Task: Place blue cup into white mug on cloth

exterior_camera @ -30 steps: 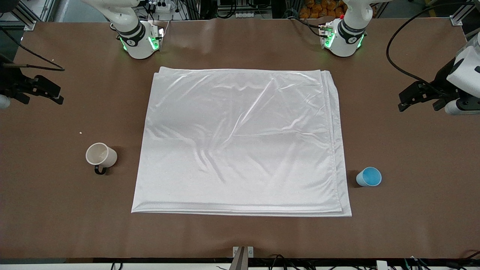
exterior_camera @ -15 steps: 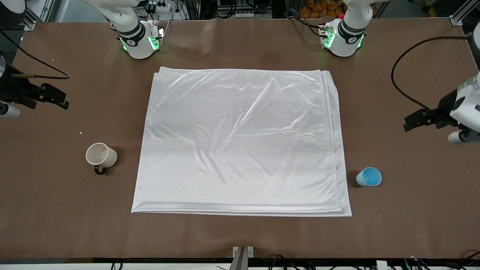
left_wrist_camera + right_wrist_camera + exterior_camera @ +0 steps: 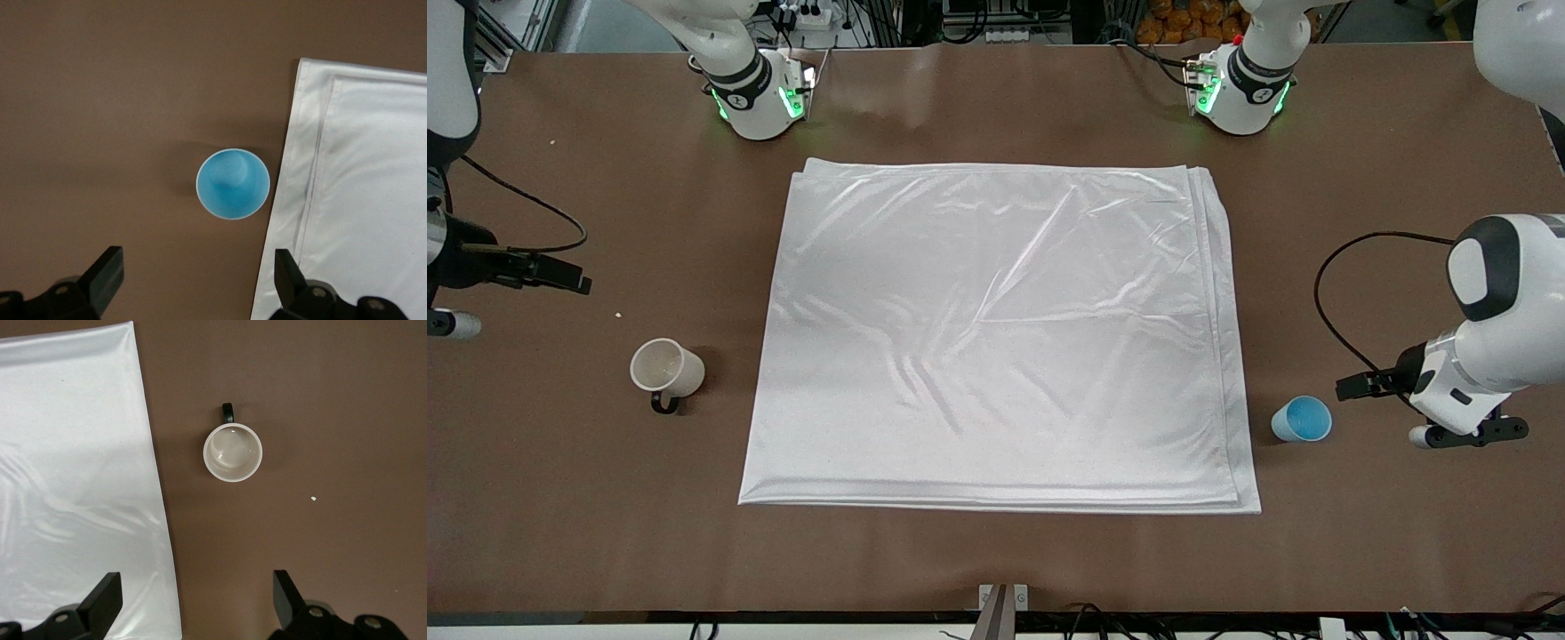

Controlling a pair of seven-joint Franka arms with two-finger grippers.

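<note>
Blue cup [image 3: 1301,420] stands upright on the bare table [image 3: 1405,551], just beside the cloth [image 3: 996,338]. Left gripper [image 3: 193,277] hovers over it, fingers apart. White mug [image 3: 665,369] stands off the cloth's other edge; right gripper [image 3: 193,597] hovers nearby, fingers apart.

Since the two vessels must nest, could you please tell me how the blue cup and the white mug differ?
The blue cup is light blue and handleless; the white mug is cream with a black loop handle. The blue cup stands off the cloth toward the left arm's end, the white mug toward the right arm's. Both stand upright, empty, on bare table.
</note>
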